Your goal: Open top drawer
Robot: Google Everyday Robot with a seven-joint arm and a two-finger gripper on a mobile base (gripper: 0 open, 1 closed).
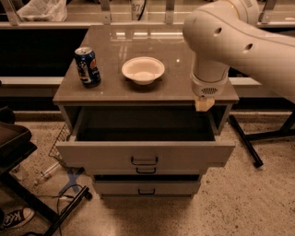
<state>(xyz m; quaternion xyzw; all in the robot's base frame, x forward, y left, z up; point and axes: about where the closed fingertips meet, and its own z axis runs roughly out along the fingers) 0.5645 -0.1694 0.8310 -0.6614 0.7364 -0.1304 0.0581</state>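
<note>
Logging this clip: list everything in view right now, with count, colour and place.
top drawer: one, grey, pulled out at the cabinet's front
lower drawers: two, grey, under the top drawer
cabinet top: one, grey-brown, glossy
can: one, blue, upright on the top's left side
bowl: one, white, centre of the top
bag: one, whitish, back left
shoe: one, dark, on the floor at bottom left
arm: one, white, reaching in from the upper right
gripper: one, beige tip, at the top's right front edge, above the open drawer
</note>
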